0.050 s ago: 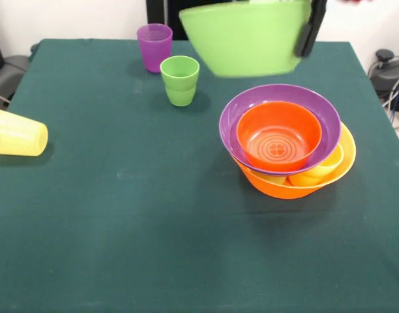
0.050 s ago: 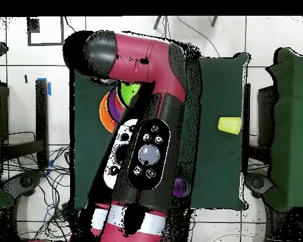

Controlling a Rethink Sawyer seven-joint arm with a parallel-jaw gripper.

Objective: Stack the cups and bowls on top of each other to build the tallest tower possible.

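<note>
My gripper (image 1: 305, 38) is shut on the right rim of the deep lime green bowl (image 1: 248, 38), holding it in the air above the far side of the table; one dark finger shows outside the wall. Below and nearer stands the tower (image 1: 287, 147): the largest yellow-orange bowl (image 1: 346, 156) as base, a yellow-orange cup (image 1: 320, 171) lying inside it, the wide purple bowl (image 1: 229, 124) on top, and the small orange bowl (image 1: 278, 137) nested in that. In the overhead view the arm hides most of it; only the green bowl (image 2: 129, 92) and the rims of the purple bowl and the base show.
A purple cup (image 1: 154, 45) and a lime green cup (image 1: 180, 79) stand upright at the far middle. A pale yellow cup (image 1: 17, 134) (image 2: 230, 125) lies on its side near the left table edge. Dark green cloth (image 1: 154, 228) covers the table.
</note>
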